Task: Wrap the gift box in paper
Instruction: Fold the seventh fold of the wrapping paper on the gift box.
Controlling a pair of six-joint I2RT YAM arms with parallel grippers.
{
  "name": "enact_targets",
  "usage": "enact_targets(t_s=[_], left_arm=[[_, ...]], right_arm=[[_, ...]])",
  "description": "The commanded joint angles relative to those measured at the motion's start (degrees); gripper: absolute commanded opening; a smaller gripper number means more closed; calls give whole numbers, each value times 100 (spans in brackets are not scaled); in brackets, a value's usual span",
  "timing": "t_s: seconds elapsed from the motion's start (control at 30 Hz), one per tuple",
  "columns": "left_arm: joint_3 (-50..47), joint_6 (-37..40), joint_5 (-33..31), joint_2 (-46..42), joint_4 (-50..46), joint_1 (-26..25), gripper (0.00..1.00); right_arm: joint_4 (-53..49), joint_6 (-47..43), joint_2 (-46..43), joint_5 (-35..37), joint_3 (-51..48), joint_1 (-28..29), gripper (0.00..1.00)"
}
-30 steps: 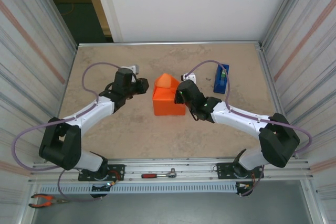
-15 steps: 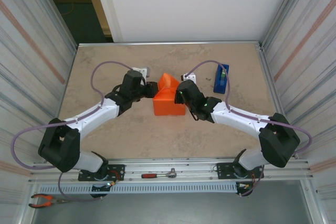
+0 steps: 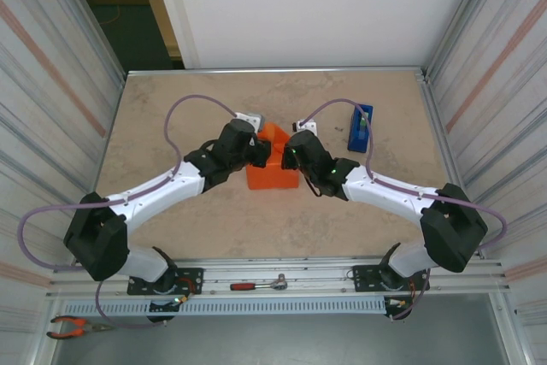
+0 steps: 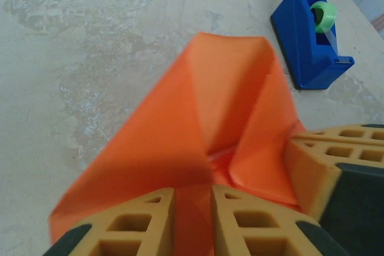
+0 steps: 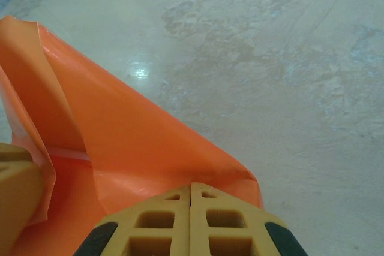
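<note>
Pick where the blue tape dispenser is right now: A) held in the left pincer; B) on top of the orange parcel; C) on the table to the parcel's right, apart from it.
C: the blue tape dispenser stands on the table, off to the right of the orange-wrapped gift box and clear of it.

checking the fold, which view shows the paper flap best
Left wrist: the paper flap stands open right ahead, creases plain. Top external shows the flap small and partly hidden. Right wrist shows one sloping side close up.
</note>
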Motion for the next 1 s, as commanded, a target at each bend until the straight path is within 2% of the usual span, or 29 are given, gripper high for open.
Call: enact_targets(t_s=[0.0, 0.13, 0.2, 0.33, 0.57, 0.97], left_arm=[[239, 108, -442, 65, -393, -30, 23], [323, -85, -396, 159, -582, -73, 26], [289, -294, -425, 204, -644, -107, 35], [71, -487, -483, 216, -434, -203, 42], [-425, -654, -692, 8, 77, -267, 45], [-340, -556, -922, 282, 50, -332, 48]], right_arm=[[-1348, 293, 508, -1109, -437, 243, 0], [-1331, 317, 507, -1125, -452, 245, 0], [-1323, 335, 491, -1142, -462, 242, 0], [-1304, 405, 439, -1213, -479, 250, 0], [-1304, 469, 355, -1234, -504, 252, 0], [-1225, 592, 335, -1302, -580, 258, 0]])
